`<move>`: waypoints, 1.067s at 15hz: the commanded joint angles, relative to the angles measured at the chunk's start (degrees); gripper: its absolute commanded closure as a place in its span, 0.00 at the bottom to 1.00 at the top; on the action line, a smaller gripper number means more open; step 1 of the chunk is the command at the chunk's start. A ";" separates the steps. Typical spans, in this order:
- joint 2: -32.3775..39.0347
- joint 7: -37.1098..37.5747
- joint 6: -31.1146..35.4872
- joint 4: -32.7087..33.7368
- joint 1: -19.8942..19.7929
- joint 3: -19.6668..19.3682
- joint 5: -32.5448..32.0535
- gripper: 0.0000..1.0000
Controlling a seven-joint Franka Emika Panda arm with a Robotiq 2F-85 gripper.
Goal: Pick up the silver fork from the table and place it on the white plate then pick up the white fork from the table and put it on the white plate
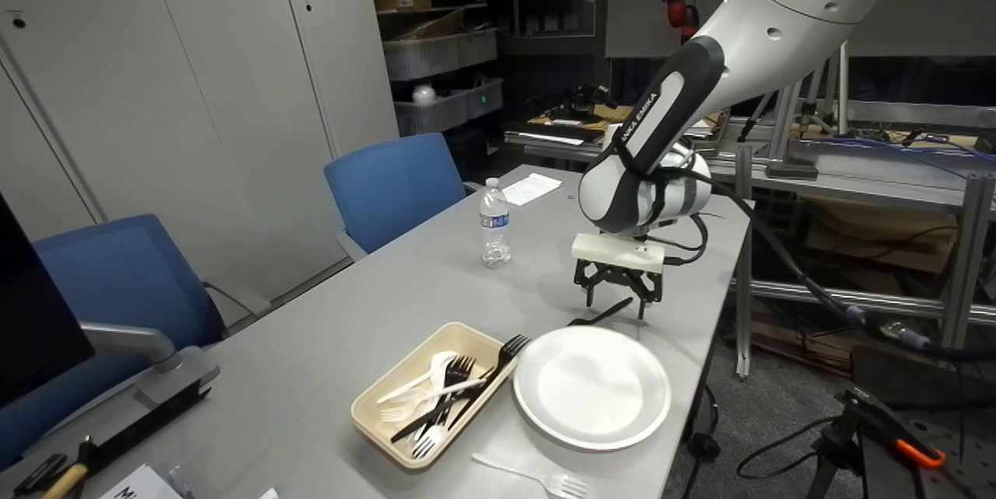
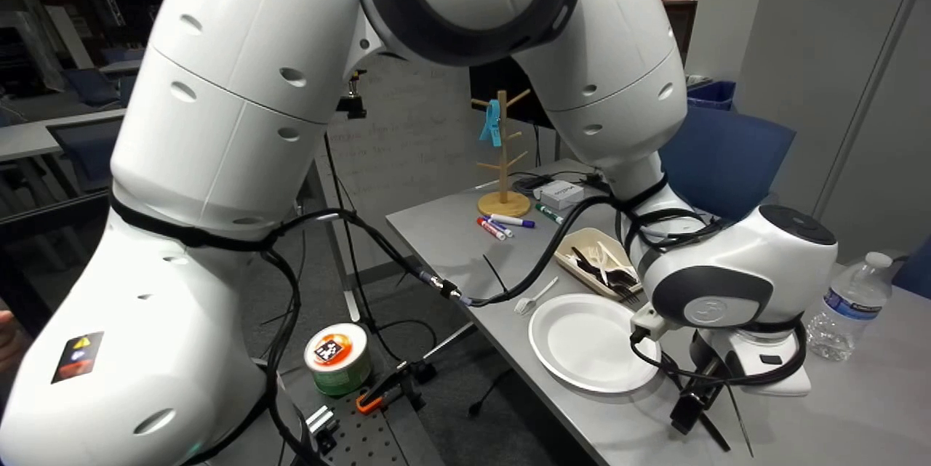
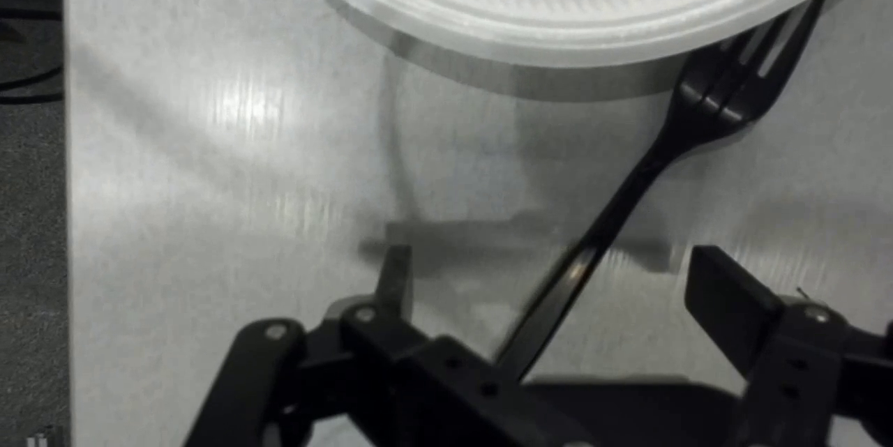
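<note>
The black fork (image 1: pixel 612 311) lies on the grey table (image 1: pixel 389 296) behind the white plate (image 1: pixel 591 386). In the wrist view the fork (image 3: pixel 608 224) runs diagonally, its tine tips hidden by the plate's rim (image 3: pixel 558 28). My gripper (image 1: pixel 615 310) is open and empty, low over the fork. In the wrist view its fingertips (image 3: pixel 551 252) stand apart on either side of the handle, not touching it; the handle's end is hidden by the gripper. The white fork (image 1: pixel 548 481) lies on the table before the plate; it also shows in an exterior view (image 2: pixel 534 296).
A tan tray (image 1: pixel 381 437) of black and white cutlery stands beside the plate; one black fork juts over its rim. A water bottle (image 1: pixel 495 223) stands behind the tray. Markers (image 2: pixel 509 221) and a wooden stand (image 2: pixel 502 161) are at the table's end. The table edge (image 3: pixel 68 224) is close.
</note>
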 commanded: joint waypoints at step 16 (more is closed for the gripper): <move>1.55 7.49 2.68 1.89 2.43 -1.79 -0.04 0.97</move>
